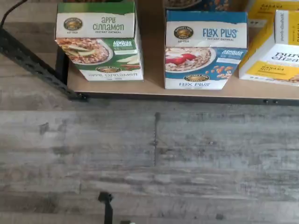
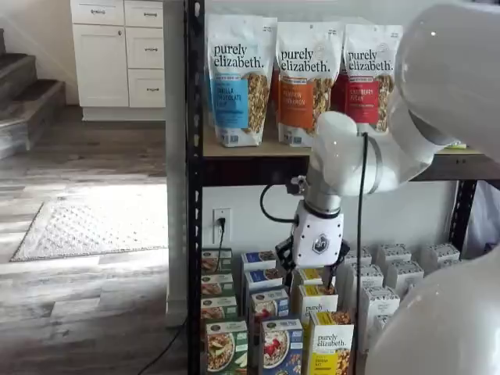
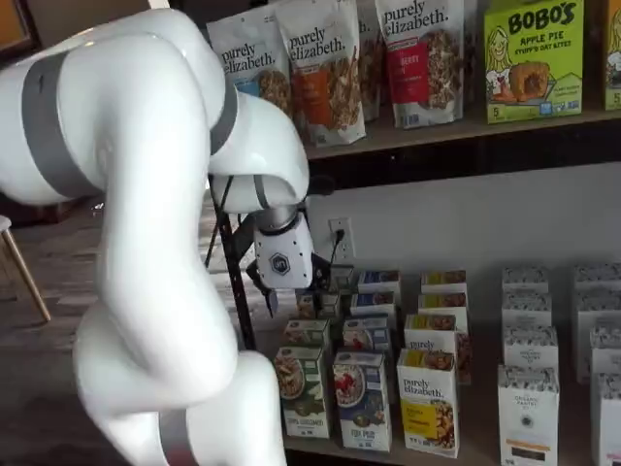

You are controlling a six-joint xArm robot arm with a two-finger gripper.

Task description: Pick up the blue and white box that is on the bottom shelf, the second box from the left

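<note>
The blue and white box (image 1: 203, 51) reads "Flax Plus" and stands upright at the front edge of the bottom shelf (image 1: 154, 87). It sits between a green box (image 1: 98, 42) and a yellow box (image 1: 275, 51). Both shelf views show the blue and white box (image 2: 281, 348) (image 3: 362, 398) at the front of its row. My gripper (image 2: 312, 266) (image 3: 289, 296) hangs above and apart from the box, pointing down. Its black fingers (image 2: 283, 254) stand open, with nothing between them.
More rows of the same boxes stand behind the front ones, and white boxes (image 3: 529, 388) fill the shelf's right side. Granola bags (image 2: 238, 78) line the upper shelf. A black rack post (image 2: 194, 195) stands at the left. Grey plank floor (image 1: 149, 158) lies before the shelf.
</note>
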